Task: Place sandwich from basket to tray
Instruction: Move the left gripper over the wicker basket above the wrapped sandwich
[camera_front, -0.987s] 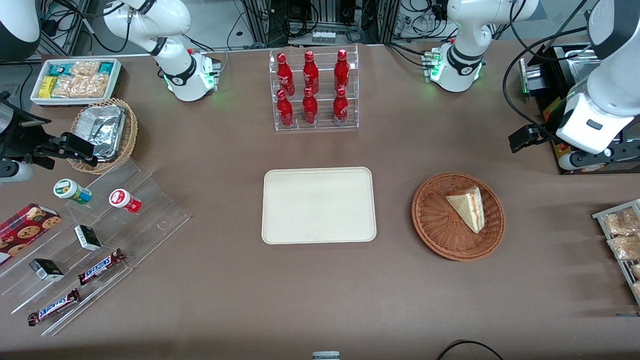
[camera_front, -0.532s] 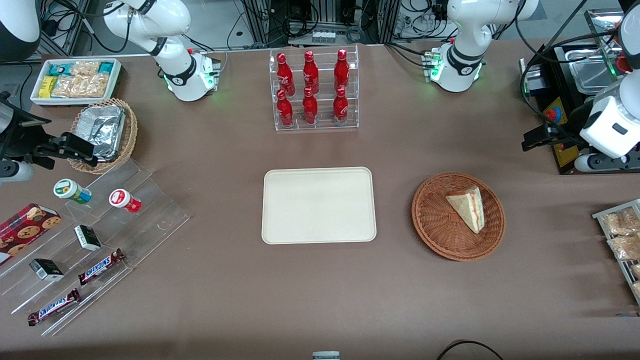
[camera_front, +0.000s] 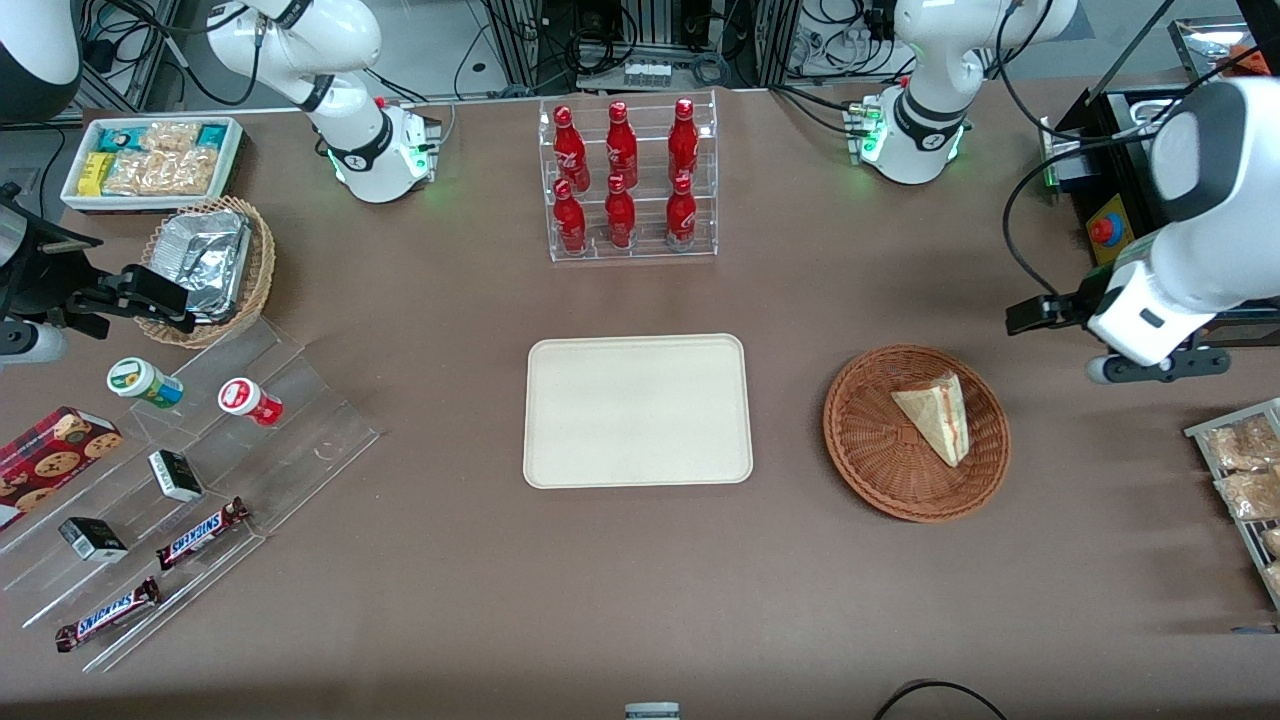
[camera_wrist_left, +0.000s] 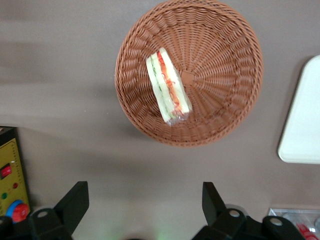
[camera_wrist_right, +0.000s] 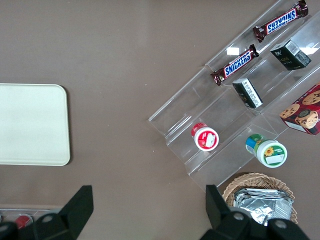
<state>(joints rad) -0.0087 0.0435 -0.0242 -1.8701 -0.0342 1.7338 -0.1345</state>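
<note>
The sandwich (camera_front: 935, 415), a pale bread wedge with red and green filling, lies in the reddish-brown wicker basket (camera_front: 860, 450) beside the cream tray (camera_front: 637, 410). My left gripper (camera_front: 1155, 368) hangs above the bare table, beside the basket toward the working arm's end and slightly farther from the front camera. It is open and empty. In the left wrist view the gripper (camera_wrist_left: 142, 200) has its fingers spread wide over bare table, apart from the basket (camera_wrist_left: 225, 75) with the sandwich (camera_wrist_left: 167, 92); the tray's corner (camera_wrist_left: 305, 125) shows too.
A clear rack of red bottles (camera_front: 625, 180) stands farther from the front camera than the tray. A black control box with a red button (camera_front: 1105, 230) and a wire tray of snack packets (camera_front: 1240, 480) sit at the working arm's end.
My left gripper has swung from over the black control box down toward the basket, nearer the front camera. The sandwich, basket and tray have not moved.
</note>
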